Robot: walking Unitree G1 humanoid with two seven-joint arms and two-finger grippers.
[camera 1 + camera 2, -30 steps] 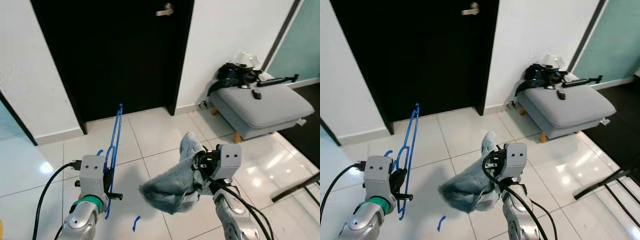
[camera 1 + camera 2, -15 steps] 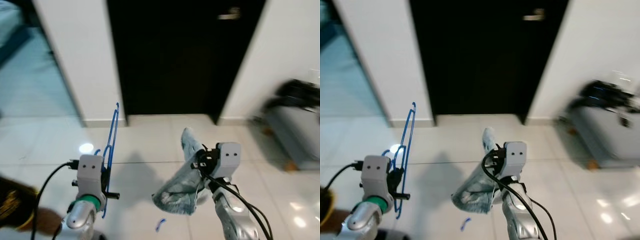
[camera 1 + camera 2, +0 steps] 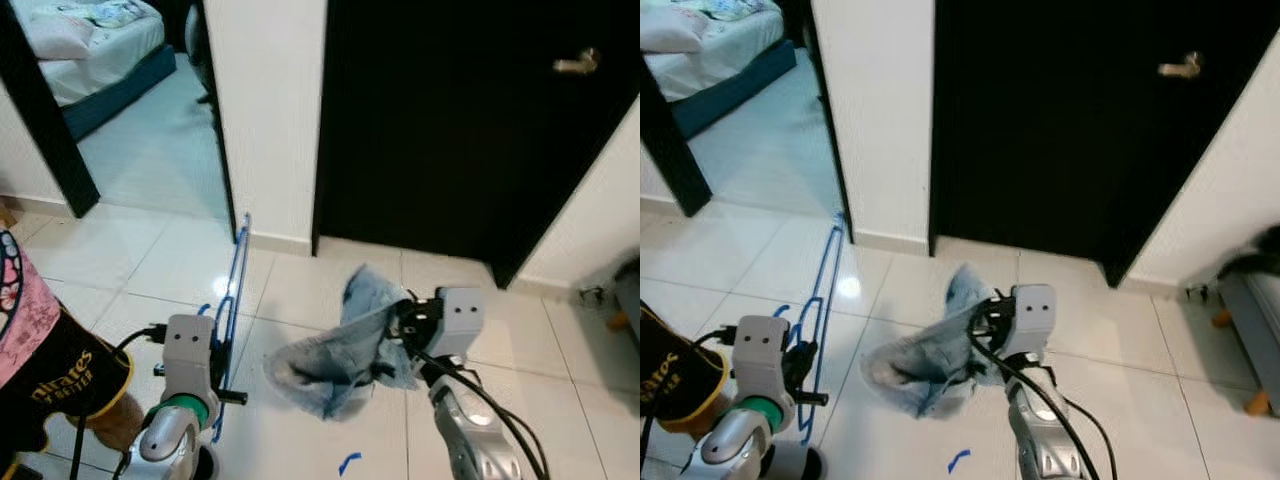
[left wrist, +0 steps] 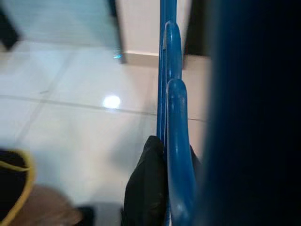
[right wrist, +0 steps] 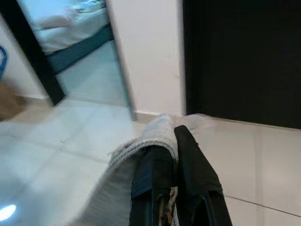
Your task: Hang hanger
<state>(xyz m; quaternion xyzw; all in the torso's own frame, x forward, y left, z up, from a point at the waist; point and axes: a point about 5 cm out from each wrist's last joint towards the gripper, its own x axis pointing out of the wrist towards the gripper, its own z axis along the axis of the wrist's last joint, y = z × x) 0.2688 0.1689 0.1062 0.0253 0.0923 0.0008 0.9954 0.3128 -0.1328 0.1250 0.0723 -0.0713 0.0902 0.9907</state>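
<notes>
Left claw (image 3: 216,372) clamps blue hanger (image 3: 234,285); right claw (image 5: 175,162) pinches grey cloth (image 3: 330,350).

I see my left gripper (image 3: 222,372) clamped on a blue hanger (image 3: 232,300) that stands upright over the white tiled floor (image 3: 130,270). My right gripper (image 3: 392,335) holds a grey-blue cloth (image 3: 335,350) that droops toward the left. Far ahead is a black door (image 3: 460,130) with a metal handle (image 3: 577,63). At far left a doorway opens onto a bed (image 3: 85,45). A person's leg in dark shorts (image 3: 55,385) is at near left.
</notes>
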